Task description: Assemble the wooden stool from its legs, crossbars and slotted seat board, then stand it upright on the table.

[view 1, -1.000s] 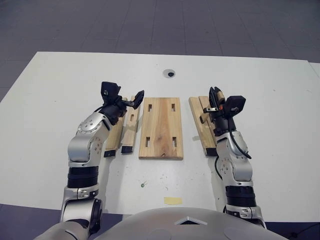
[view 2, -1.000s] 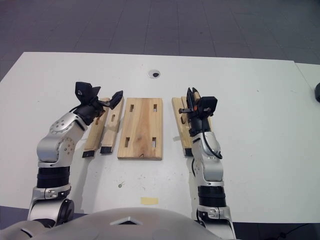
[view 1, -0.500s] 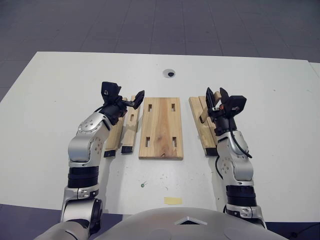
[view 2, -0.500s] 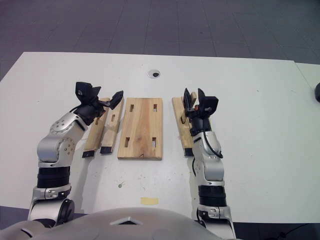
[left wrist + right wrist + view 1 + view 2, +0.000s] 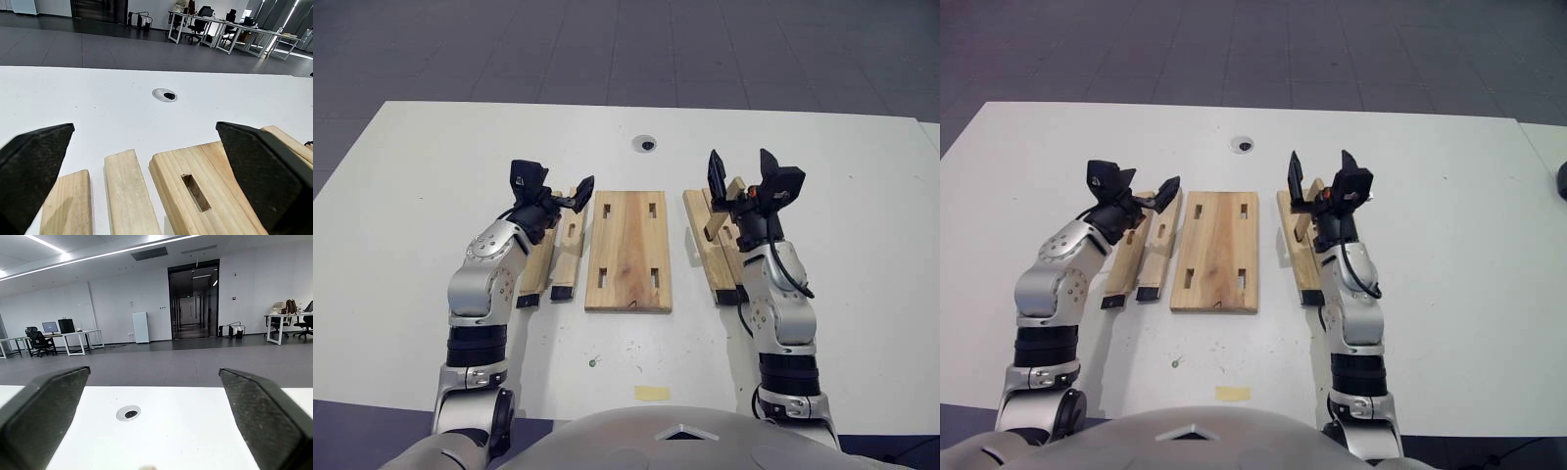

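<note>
Seat board (image 5: 628,251) lies flat on the table (image 5: 440,157), between left pieces (image 5: 560,257) and right pieces (image 5: 713,250). I read left gripper (image 5: 556,184) spread wide over the left pieces, right gripper (image 5: 741,164) spread wide above the right pieces.

Even, bright light falls from overhead on the white surface (image 5: 431,176), which shows pale and flat with no hard glare — the dark floor (image 5: 607,49) beyond it stays dim by contrast. The seat board (image 5: 628,250) throws only a thin, soft shadow along its near edge. In the right wrist view long ceiling strips (image 5: 112,253) glow white, and the grey floor under them carries a faint sheen. The left fingers (image 5: 29,161) and the right fingers (image 5: 39,416) show as near-black shapes against the bright scene — little detail on them.
</note>
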